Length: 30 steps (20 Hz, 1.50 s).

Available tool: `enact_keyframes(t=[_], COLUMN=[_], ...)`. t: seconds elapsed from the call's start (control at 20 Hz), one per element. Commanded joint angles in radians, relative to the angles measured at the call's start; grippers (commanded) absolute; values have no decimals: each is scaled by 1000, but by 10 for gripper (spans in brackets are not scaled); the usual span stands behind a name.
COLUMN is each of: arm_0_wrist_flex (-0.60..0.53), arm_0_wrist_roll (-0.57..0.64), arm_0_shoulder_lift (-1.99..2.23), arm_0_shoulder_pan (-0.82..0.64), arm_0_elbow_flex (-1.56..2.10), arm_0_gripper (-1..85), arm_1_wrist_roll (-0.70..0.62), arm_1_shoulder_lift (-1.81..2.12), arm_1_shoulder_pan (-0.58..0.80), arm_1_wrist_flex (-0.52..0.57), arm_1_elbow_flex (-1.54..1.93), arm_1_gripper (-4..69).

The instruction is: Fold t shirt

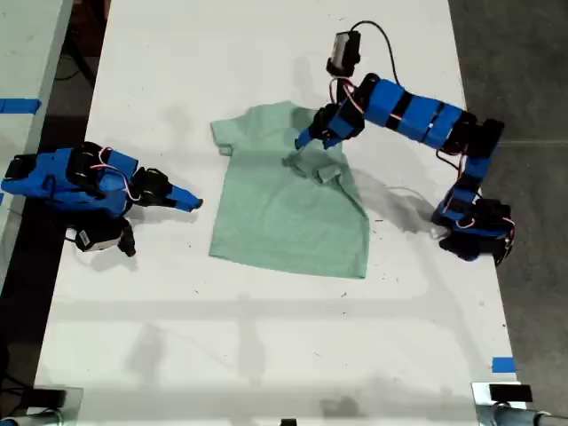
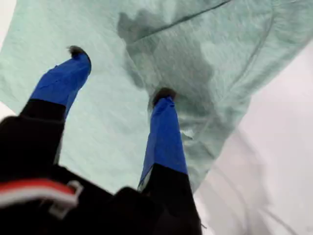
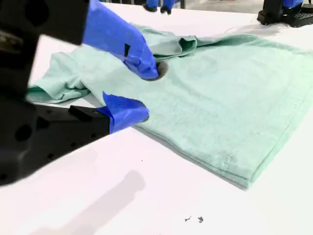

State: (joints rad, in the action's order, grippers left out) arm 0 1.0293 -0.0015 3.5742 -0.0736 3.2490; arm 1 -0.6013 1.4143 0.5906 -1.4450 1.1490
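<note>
T shirt [image 1: 288,209], mint green and without any print or readable writing, lay flat near the middle of the white worktop [image 1: 266,346] in the exterior view. One sleeve was bunched on its upper right part in that view. My first pincer [image 1: 304,140] hung over this bunched place with its jaws parted and no cloth between them; one fingertip [image 2: 164,95] was very near the fabric. My second pincer [image 1: 193,204] lay released just beside the shirt's left edge in the exterior view, apart from the cloth. Wide bare worktop stayed open below the hem, and blue tape [image 1: 502,365] marked the lower right edge.
</note>
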Motion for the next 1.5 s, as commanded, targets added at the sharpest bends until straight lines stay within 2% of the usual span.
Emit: enact_keyframes(t=[0.0, 0.1, 0.2, 0.25, 0.3, 0.4, 0.5, 0.55, 0.6, 0.7, 0.8, 0.9, 1.0, 1.05, 1.2, 1.45], arm_0_wrist_flex=[-8, -8, -8, -8, -8, -8, -8, -8, -8, -8, -8, -9, -14, -14, -14, -11], arm_0_wrist_roll=[5, 5, 5, 5, 5, 5, 5, 5, 6, 6, 44, 49, 51, 40, 29, 54], arm_0_shoulder_lift=[-2, -2, -2, -2, -2, -2, -2, -2, -2, -2, 0, 0, 11, 11, 11, 11], arm_0_shoulder_pan=[0, 0, 0, 0, 0, 0, 0, 0, 0, 0, -41, -107, -138, -130, -279, -425], arm_0_elbow_flex=[43, 43, 43, 43, 43, 43, 43, 43, 43, 43, 43, 43, 43, 43, 43, 43], arm_0_gripper=[104, 104, 104, 104, 104, 104, 104, 104, 105, 108, 108, 113, -2, -2, -3, -3], arm_1_wrist_roll=[17, 64, 132, 181, 238, 359, 454, 479, 388, 396, 224, 150, 153, 156, 150, 150], arm_1_shoulder_lift=[265, 491, 779, 957, 1141, 1483, 1812, 2017, 2100, 2088, 2088, 2069, 2082, 2082, 2082, 2082], arm_1_shoulder_pan=[14, -40, -126, -172, -219, -345, -425, -442, -451, -448, -443, -394, -400, -410, -403, -411], arm_1_wrist_flex=[-141, -141, -92, -52, -17, 9, -54, -133, -95, -100, 34, 63, 67, 67, 67, 67], arm_1_elbow_flex=[72, 330, 652, 838, 1011, 1301, 1525, 1618, 1689, 1764, 1910, 1940, 1942, 1942, 1942, 1942], arm_1_gripper=[207, 172, 135, 83, -8, -10, -10, -10, 11, 14, 15, 14, 14, 14, 14, 14])
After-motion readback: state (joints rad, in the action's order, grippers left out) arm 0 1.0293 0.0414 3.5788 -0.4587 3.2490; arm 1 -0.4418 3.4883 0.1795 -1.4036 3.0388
